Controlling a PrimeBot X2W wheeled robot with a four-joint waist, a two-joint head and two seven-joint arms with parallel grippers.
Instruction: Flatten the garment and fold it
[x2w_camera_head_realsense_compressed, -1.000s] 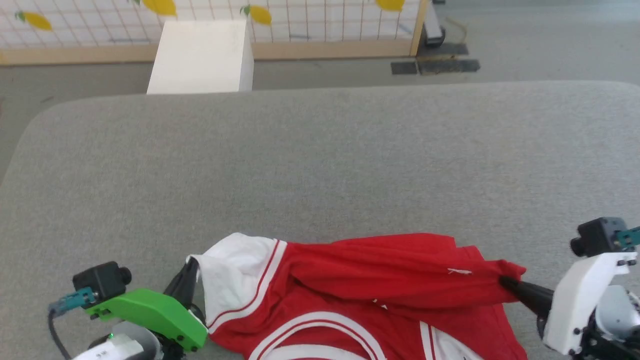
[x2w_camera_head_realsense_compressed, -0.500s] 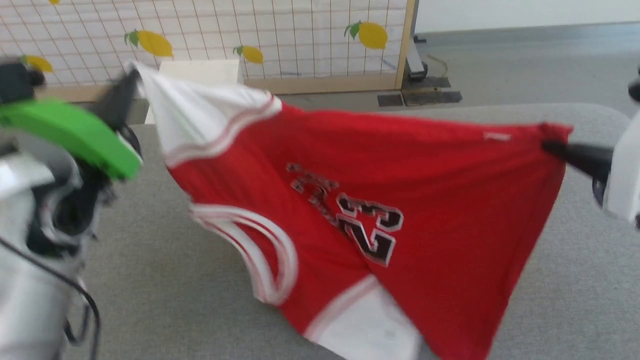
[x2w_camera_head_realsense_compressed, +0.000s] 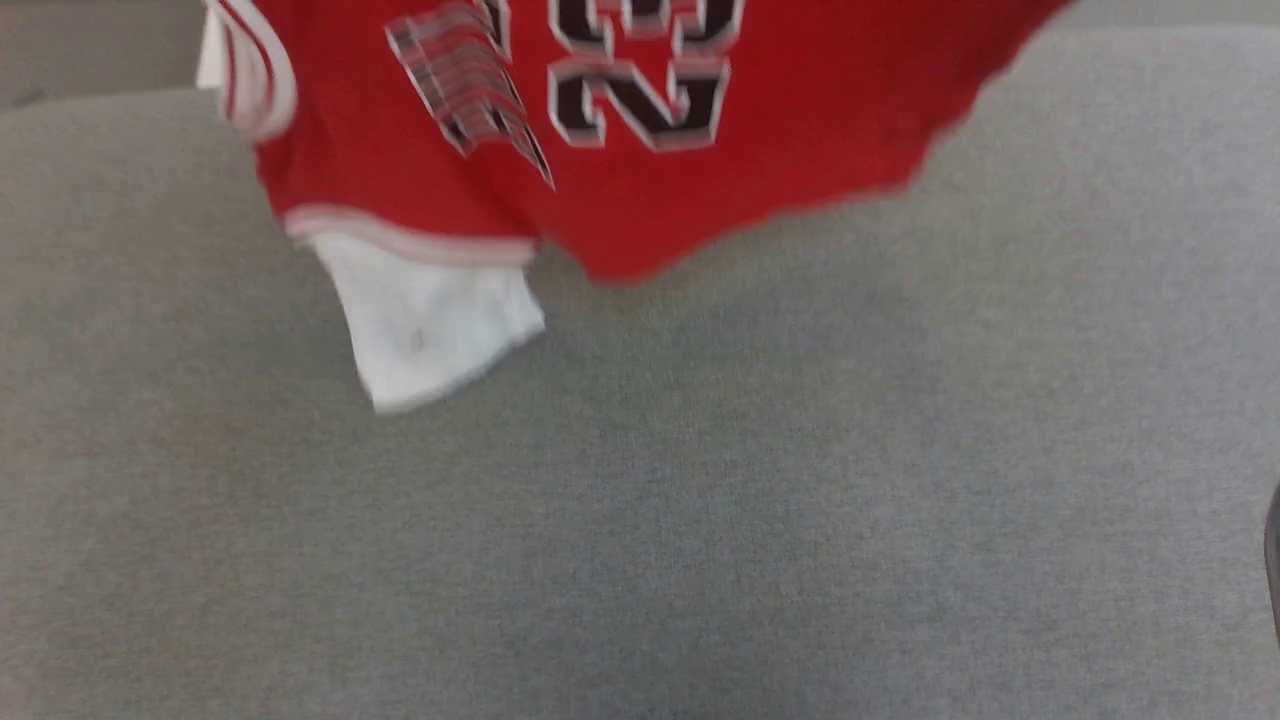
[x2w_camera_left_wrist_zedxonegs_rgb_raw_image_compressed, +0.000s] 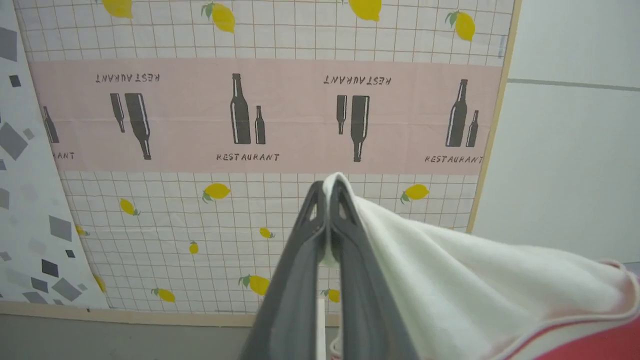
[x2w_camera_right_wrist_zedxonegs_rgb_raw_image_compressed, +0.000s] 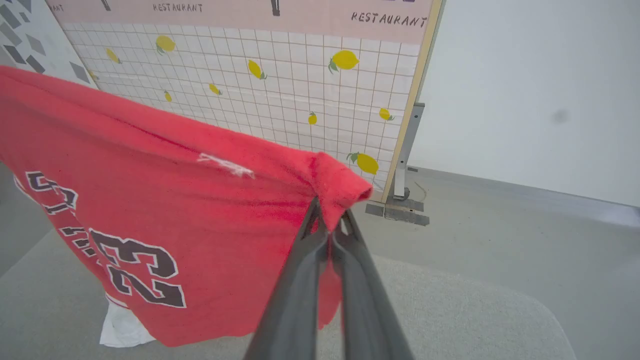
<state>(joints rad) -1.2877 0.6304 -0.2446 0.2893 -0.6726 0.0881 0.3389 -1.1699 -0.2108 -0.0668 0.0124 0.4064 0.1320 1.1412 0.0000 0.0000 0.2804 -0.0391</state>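
The garment (x2w_camera_head_realsense_compressed: 640, 190), a red jersey with black "23" print, hangs in the air above the grey table (x2w_camera_head_realsense_compressed: 700, 520); one white sleeve (x2w_camera_head_realsense_compressed: 430, 320) dangles lowest. In the left wrist view my left gripper (x2w_camera_left_wrist_zedxonegs_rgb_raw_image_compressed: 327, 192) is shut on the other white sleeve (x2w_camera_left_wrist_zedxonegs_rgb_raw_image_compressed: 450, 280), held high before the wall screen. In the right wrist view my right gripper (x2w_camera_right_wrist_zedxonegs_rgb_raw_image_compressed: 327, 212) is shut on a bunched red corner of the garment (x2w_camera_right_wrist_zedxonegs_rgb_raw_image_compressed: 150, 210), which spreads away to the left with the print facing me.
A lemon-and-bottle patterned screen (x2w_camera_left_wrist_zedxonegs_rgb_raw_image_compressed: 250, 125) stands behind the table, its wooden post and metal foot (x2w_camera_right_wrist_zedxonegs_rgb_raw_image_compressed: 400, 200) on the grey floor. The table's rounded corner (x2w_camera_right_wrist_zedxonegs_rgb_raw_image_compressed: 540, 310) lies below my right gripper.
Both grippers have lifted the garment from the table's near edge high into the air, stretching it out between them. The head view has shifted down as well.
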